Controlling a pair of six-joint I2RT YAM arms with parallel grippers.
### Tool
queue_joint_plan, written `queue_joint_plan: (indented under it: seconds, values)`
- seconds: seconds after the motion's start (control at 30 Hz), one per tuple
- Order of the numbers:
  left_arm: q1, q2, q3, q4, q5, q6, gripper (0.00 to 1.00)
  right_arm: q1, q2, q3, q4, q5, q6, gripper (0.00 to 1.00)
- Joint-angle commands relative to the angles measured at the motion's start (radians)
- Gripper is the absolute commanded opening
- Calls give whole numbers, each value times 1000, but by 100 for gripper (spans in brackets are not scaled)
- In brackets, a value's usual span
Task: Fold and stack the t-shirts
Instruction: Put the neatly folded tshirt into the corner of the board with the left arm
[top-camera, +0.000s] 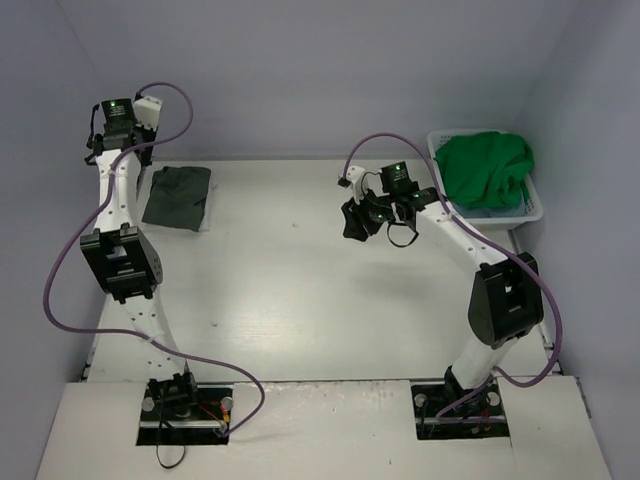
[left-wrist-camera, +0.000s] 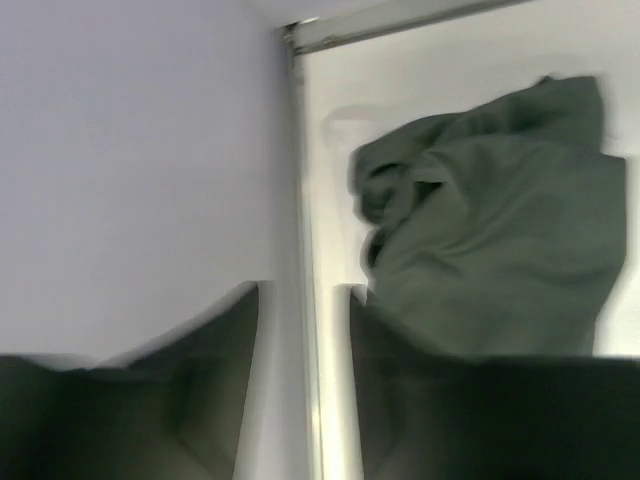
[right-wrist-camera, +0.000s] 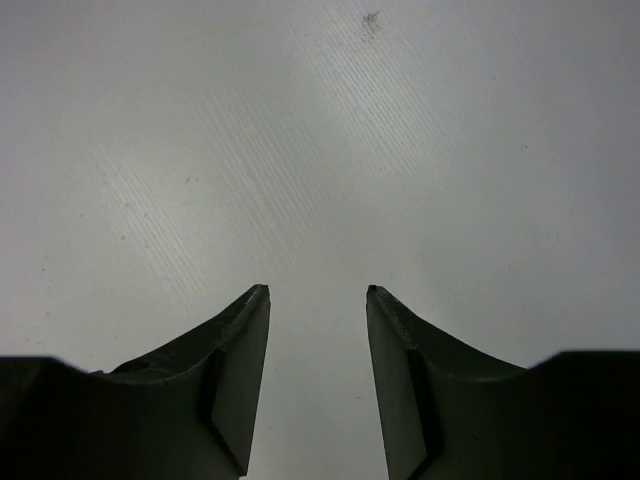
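Observation:
A dark grey t-shirt (top-camera: 177, 197) lies folded, somewhat rumpled, at the table's far left. In the left wrist view the same shirt (left-wrist-camera: 500, 230) fills the right side. My left gripper (left-wrist-camera: 305, 290) hovers open beside it, over the table's left edge, with nothing between its fingers. A bright green t-shirt (top-camera: 487, 168) is heaped in the white basket (top-camera: 536, 210) at the far right. My right gripper (top-camera: 358, 220) hangs above the bare table, left of the basket. In its wrist view that gripper (right-wrist-camera: 318, 290) is open and empty.
Grey walls close in the table on the left, back and right. A metal rail (left-wrist-camera: 305, 180) runs along the table's left edge by the wall. Purple cables (top-camera: 60, 270) loop off both arms. A bit of pale blue cloth (top-camera: 492, 212) shows under the green shirt.

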Motion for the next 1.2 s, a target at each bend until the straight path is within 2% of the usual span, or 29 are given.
queue_joint_plan:
  seconds: [0.0, 0.07, 0.33, 0.43, 0.73, 0.93, 1.17]
  values:
    - [4, -68, -14, 6, 145, -59, 17, 9, -67, -4, 14, -37, -4, 39]
    - [4, -10, 33, -36, 216, -88, 0, 9, -64, -4, 14, -40, -1, 33]
    - [7, 162, 252, -168, 382, -138, 0, 9, -54, -5, 12, -41, -7, 32]
    - [6, 212, 274, -169, 394, -138, 0, 9, -47, -7, 12, -41, -12, 32]
    - [4, 265, 245, -114, 391, -142, 0, 9, -19, -7, 11, -45, -15, 33]
    - [2, 221, 150, 14, 307, -125, 0, 11, 2, -7, 9, -46, -18, 33]
    - [-5, 199, 83, 89, 230, -87, 0, 17, 16, -4, 6, -45, -18, 33]
